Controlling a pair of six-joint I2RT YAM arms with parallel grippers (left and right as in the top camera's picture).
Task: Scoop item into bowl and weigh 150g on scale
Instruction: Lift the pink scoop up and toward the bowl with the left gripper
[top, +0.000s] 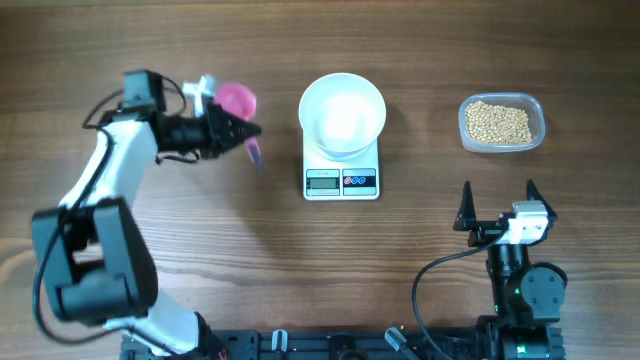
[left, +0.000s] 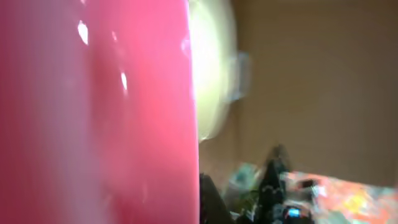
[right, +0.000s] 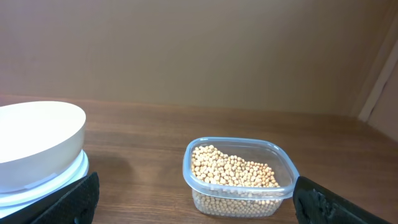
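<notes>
Your left gripper is clamped on the pink scoop left of the scale. Lift it level, clear the bowl on the scale, and reach the beans right of it. Your right gripper waits, jaws apart.

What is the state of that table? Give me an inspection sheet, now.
Surface: wood table, no spills seen.
Job's things: bowl looks empty, on scale; beans in clear tub; pink scoop held.
Clutter: nothing seen.
Grippers: left gripper jaws shut on scoop; right gripper jaws open, empty.
Cables: black cable loops from right arm, above table.
Surroundings: plain tan wall behind.
</notes>
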